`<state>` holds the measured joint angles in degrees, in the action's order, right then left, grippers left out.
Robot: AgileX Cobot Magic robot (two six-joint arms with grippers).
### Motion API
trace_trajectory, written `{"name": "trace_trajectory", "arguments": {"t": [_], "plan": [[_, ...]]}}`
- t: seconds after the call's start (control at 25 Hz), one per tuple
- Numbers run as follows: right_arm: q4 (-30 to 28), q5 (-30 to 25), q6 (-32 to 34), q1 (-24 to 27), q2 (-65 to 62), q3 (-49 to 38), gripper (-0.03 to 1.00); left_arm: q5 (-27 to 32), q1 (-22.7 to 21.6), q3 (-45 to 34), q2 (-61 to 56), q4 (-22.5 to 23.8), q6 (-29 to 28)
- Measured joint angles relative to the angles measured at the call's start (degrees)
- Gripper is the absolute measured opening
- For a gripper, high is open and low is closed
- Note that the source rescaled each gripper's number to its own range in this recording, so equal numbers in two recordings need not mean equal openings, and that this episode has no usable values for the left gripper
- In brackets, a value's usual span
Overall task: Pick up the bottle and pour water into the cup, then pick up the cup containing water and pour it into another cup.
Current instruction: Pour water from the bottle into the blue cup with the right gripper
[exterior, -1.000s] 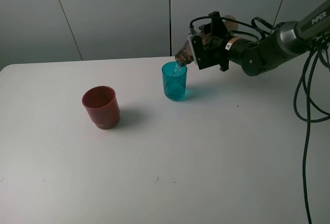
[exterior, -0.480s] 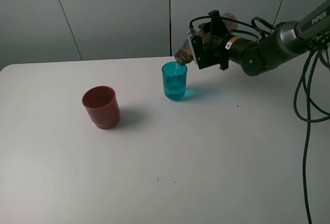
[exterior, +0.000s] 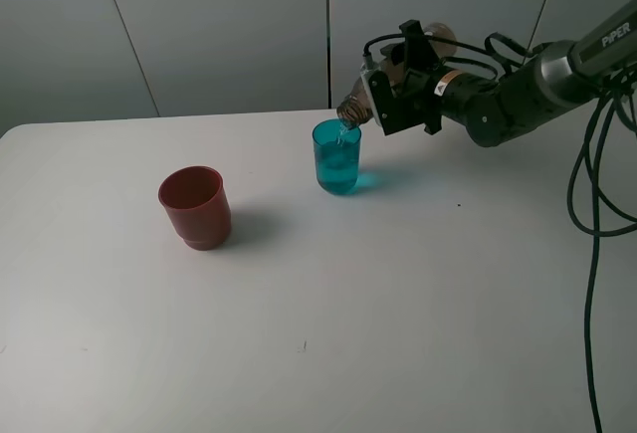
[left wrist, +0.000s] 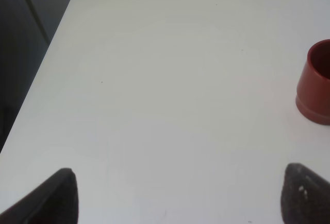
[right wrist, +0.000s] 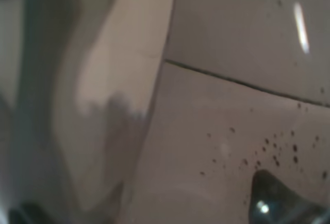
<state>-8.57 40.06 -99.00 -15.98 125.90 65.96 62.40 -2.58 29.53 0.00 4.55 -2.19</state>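
While right hand [exterior: 400, 97] tilts bottle [exterior: 352, 110], teal cup [exterior: 336, 160] holds water.

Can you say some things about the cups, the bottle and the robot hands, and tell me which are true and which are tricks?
1. The bottle is tipped with its mouth over the teal cup. True.
2. The red cup lies on its side. False: it stands upright.
3. The right gripper holds the bottle. True.
4. The two cups touch each other. False: they stand well apart.
5. The left gripper holds the red cup. False: its jaws are open and empty, and the cup stands apart from it.
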Motion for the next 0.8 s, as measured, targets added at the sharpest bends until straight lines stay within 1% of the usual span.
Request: {"name": "trace_trajectory", "arguments": {"t": [0.32, 0.8], "plan": [[-1.5, 0.2, 0.0, 0.0, 0.0, 0.1, 0.04, 0.0, 0.0, 0.0, 0.0, 0.0, -0.1], [-1.5, 0.3, 0.5, 0.0, 0.0, 0.1, 0.04, 0.0, 0.0, 0.0, 0.0, 0.0, -0.1]]}}
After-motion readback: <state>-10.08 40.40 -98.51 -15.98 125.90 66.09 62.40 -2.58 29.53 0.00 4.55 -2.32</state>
